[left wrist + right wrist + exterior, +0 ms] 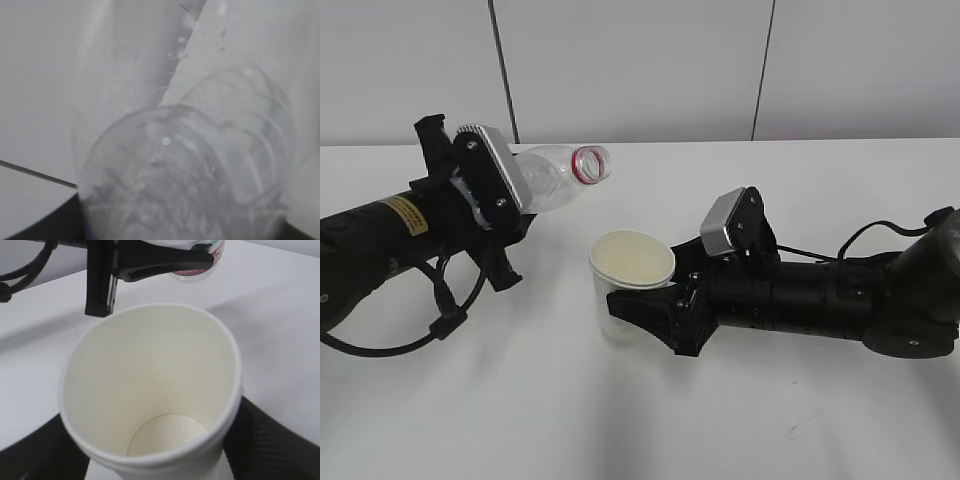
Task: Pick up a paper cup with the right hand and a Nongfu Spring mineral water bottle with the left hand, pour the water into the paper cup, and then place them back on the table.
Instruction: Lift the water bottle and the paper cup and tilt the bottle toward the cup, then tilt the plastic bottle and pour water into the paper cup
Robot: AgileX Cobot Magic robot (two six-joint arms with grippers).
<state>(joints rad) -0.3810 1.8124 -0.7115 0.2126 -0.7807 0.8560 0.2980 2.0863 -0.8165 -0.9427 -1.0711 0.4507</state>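
Lying almost level above the white desk (740,420), the Nongfu Spring mineral water bottle (558,178) in the exterior view is clear plastic with a red neck ring around an uncapped mouth that points right, toward the wall side of the paper cup (631,297). The left gripper (498,205) is clamped on the bottle's lower body, on an arm bearing a yellow label. The cup stands upright near the middle of the desk, plain white outside, cream inside, with a rolled rim. The right gripper (655,312) has its black jaws either side of the cup's upper wall; the bottle's mouth sits up and left of the cup rim, apart from it.

From the left wrist view, the bottle (185,175) fills the picture as a blurred, ribbed, translucent dome seen from its base end; small droplets seem to cling inside, though the blur makes this uncertain. The gripper's fingers are dark blurs in the bottom corners here.

From the right wrist view, the cup (150,390) is seen from above: a wide round mouth, cream wall, and a dry-looking pale disc at the bottom. Dark gripper fingers (272,440) flank it on both sides, closed against it. Above the rim, part of the bottle's red-and-white label (200,265) shows beside the other gripper (145,265).
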